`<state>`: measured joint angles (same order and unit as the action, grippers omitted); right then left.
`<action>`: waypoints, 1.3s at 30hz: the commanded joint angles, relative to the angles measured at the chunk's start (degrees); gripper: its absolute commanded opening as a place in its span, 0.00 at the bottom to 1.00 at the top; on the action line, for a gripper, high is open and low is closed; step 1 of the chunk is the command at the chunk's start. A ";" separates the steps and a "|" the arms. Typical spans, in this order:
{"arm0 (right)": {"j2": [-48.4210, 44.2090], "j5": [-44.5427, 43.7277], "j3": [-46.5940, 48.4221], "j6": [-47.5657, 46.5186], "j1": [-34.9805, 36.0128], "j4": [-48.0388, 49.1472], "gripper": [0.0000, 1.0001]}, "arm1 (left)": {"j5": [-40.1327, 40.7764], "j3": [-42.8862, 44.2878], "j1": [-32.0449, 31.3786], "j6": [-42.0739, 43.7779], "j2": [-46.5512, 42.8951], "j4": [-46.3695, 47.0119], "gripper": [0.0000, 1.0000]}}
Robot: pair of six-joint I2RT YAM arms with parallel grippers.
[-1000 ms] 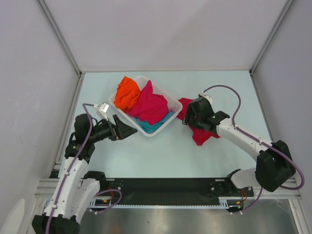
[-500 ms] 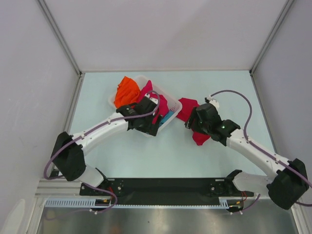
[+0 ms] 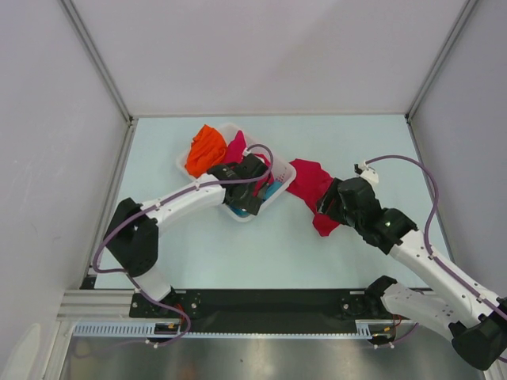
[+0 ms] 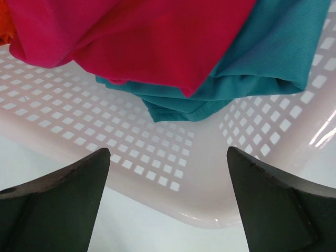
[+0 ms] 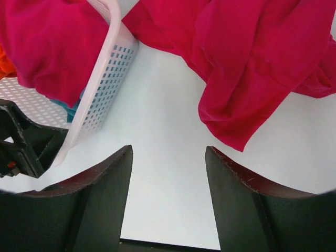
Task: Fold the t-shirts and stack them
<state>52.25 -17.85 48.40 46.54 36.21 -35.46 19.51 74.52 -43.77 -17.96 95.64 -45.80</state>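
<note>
Crumpled crimson t-shirt (image 5: 252, 63); perforated plastic basket (image 4: 157, 163)

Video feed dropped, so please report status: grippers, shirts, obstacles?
Left gripper open, over basket rim. Right gripper open, empty, beside crimson shirt on table. Orange shirt, pink shirt, teal shirt bunched in basket. Basket wall close below left gripper.

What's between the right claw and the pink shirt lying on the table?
Just bare table, as the right wrist view shows, between the right claw and the pink shirt.
</note>
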 commanded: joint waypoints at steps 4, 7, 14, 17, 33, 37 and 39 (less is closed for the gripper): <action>0.05 -1.58 -1.03 0.56 0.36 -0.13 0.62 | -1.49 4.32 -4.92 -0.94 -5.10 3.07 0.99; 0.40 -1.49 -1.12 0.39 0.36 -0.13 0.62 | -2.98 4.23 -6.59 0.20 -6.59 5.63 0.99; 0.31 -1.84 -1.21 0.21 0.36 -0.13 0.62 | -13.44 0.72 -8.35 0.91 -11.08 14.42 0.99; 0.22 -2.02 -1.12 0.04 0.27 -0.39 0.62 | -14.06 -0.43 -8.35 0.73 -11.00 15.21 1.00; -3.12 -4.30 1.96 -1.63 -0.43 -5.49 0.62 | -14.94 -6.84 -8.35 -1.73 -12.05 17.59 0.99; -3.73 -4.30 2.05 -1.98 -0.52 -6.19 0.62 | -13.45 -8.07 -8.26 -2.87 -11.09 17.41 1.00; -3.82 -4.30 2.22 -2.07 -0.61 -6.55 0.62 | -12.74 -8.77 -8.00 -3.75 -9.95 16.98 1.00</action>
<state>49.45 -20.29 48.16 45.15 35.88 -40.71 5.43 66.98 -52.21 -19.42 85.60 -30.11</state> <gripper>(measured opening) 0.618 0.995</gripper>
